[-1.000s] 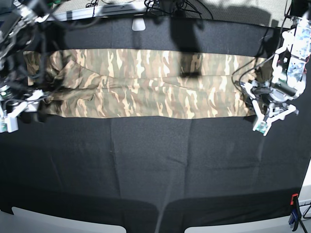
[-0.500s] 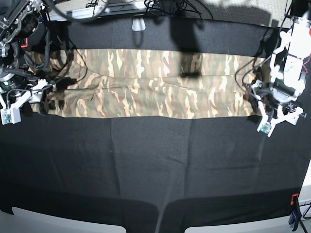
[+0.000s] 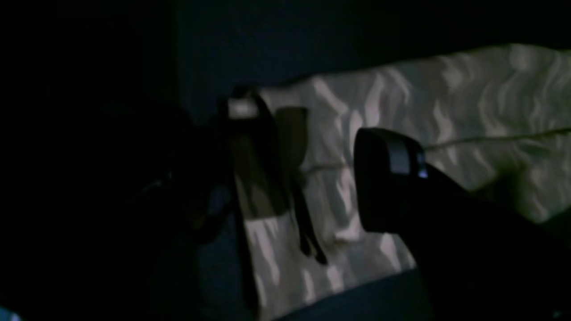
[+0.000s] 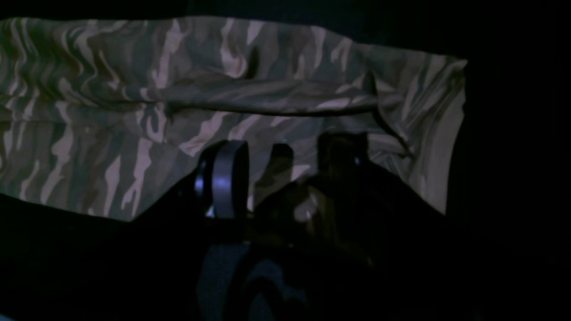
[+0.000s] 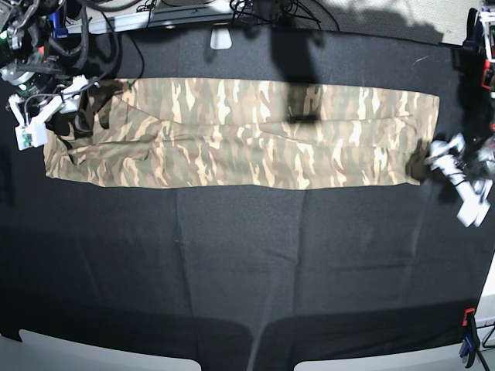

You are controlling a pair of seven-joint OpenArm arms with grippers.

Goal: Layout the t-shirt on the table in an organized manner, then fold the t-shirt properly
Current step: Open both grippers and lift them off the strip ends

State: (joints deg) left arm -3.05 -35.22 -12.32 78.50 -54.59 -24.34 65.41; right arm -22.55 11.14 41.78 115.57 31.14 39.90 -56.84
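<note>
Nearest you the counter [image 5: 232, 270] is bare black cloth; no brand, label or writing is readable anywhere. Beyond it the shirt [image 5: 240, 135] lies as a long folded band across the counter. Your left gripper [image 5: 462, 182], jaws spread, sits off its end; drag outward and the band skews. Your right gripper [image 5: 46, 116] hovers at the far end, jaws parted, nothing pinched; a careless dip could bunch the loose folds there.

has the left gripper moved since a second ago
Yes. In the base view the left gripper has slid outward, off the t-shirt end it was over, toward the table edge on that view's right.
</note>
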